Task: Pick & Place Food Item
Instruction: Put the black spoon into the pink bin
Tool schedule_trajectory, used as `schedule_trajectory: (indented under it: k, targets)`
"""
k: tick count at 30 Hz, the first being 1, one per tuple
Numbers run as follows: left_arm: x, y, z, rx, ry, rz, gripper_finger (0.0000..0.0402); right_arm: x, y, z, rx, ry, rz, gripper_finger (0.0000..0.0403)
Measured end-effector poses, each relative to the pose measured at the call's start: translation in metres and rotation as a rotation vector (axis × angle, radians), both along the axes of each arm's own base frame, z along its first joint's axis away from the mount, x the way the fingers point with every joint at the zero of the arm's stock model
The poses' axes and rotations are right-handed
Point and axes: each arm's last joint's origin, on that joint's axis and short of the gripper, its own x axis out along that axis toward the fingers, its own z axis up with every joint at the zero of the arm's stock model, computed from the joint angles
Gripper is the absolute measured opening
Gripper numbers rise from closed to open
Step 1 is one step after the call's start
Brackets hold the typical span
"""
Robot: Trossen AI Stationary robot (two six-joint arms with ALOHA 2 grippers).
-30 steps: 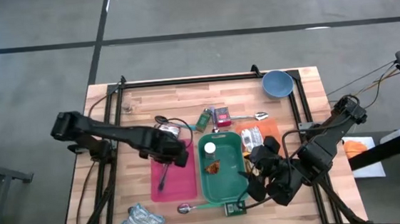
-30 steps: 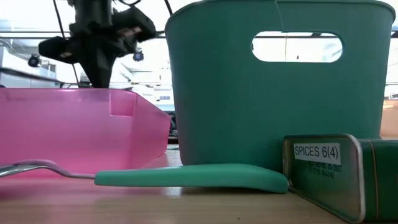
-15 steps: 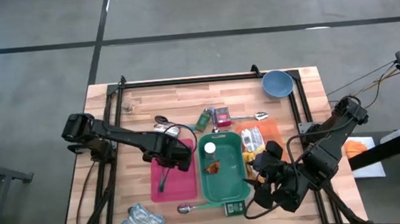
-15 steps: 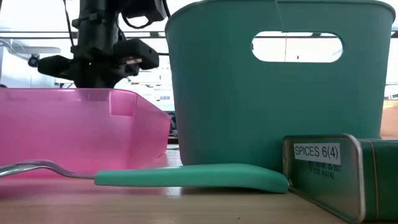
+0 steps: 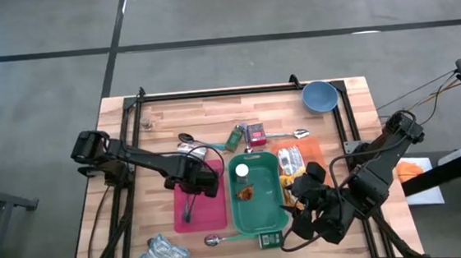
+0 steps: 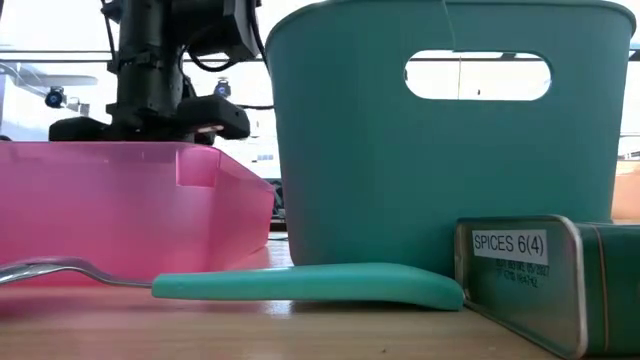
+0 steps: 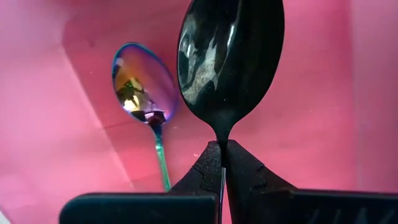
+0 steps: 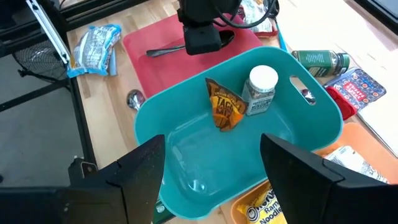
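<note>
My left gripper [image 5: 195, 179] points down over the pink tray [image 5: 182, 225] and is shut on a black spoon [image 7: 231, 59] held roughly level over the tray floor. An iridescent spoon [image 7: 142, 87] lies flat on that floor beside it. In the low view the pink wall [image 6: 120, 205] hides the left gripper's fingertips. My right gripper [image 8: 211, 152] hovers open above the near right of the teal bin [image 5: 260, 213], touching nothing. In the bin a taco packet [image 8: 225, 109] leans beside a white-capped jar [image 8: 259, 90]. My left gripper pinches the black spoon's thin handle [image 7: 222, 142] just behind the bowl, between its two fingers [image 7: 205, 168]. The fingers come from above, pointing down, across the handle. The spoon is held roughly level over the tray floor; whether the bowl touches it I cannot tell.
A green-handled spoon [image 6: 300, 285] and a spice tin [image 6: 520, 275] lie at the table's near edge in front of the bin. A silver-blue bag [image 5: 163, 255] is at the near left. A yellow noodle packet and a whitish packet lie in an orange tray right of the bin, a blue bowl [image 5: 320, 95] at the far right.
My left gripper has sunk straight down toward the pink tray, still shut on the black spoon, whose bowl is now lower inside the tray.
</note>
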Motion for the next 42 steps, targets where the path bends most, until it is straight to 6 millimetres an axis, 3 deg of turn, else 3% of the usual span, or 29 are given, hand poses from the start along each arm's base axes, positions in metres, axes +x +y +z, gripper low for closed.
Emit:
schedule_trajectory:
  k: [28,35,42]
  targets:
    - [-0.008,0.000,-0.011,-0.029,0.033,0.021,0.0001,0.000,0.000,-0.001,-0.001,0.000,0.000,0.0258]
    - [-0.013,-0.001,-0.025,-0.051,0.012,0.050,0.0001,0.000,0.000,-0.001,-0.003,0.001,0.003,0.0258]
    - [-0.014,-0.001,-0.027,-0.055,0.014,0.062,0.0001,0.000,0.000,-0.001,-0.006,0.002,0.006,0.0258]
